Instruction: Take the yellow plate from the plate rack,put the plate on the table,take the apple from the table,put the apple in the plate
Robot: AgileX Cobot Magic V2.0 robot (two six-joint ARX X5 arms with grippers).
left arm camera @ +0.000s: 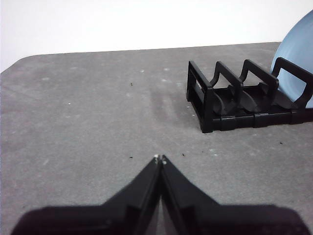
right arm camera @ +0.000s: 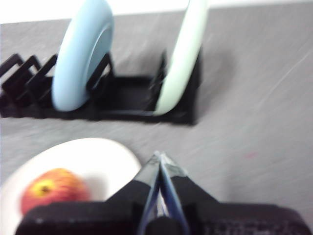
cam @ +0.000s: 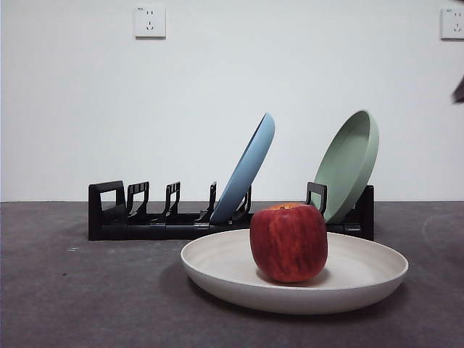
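The red apple [cam: 289, 242] rests in the cream yellow plate [cam: 217, 270], which lies flat on the grey table [cam: 72, 304] in front of the black plate rack [cam: 116, 217]. In the right wrist view the apple [right arm camera: 51, 192] and the plate [right arm camera: 107, 159] lie below and beside my right gripper [right arm camera: 159, 157], which is shut and empty, above the table. That view is blurred. My left gripper [left arm camera: 160, 159] is shut and empty over bare table, short of the rack's end [left arm camera: 230, 98].
A blue plate [cam: 250, 168] and a pale green plate [cam: 351, 161] lean in the rack. A black arm tip [cam: 458, 90] shows at the right edge. Two wall sockets sit on the white wall behind.
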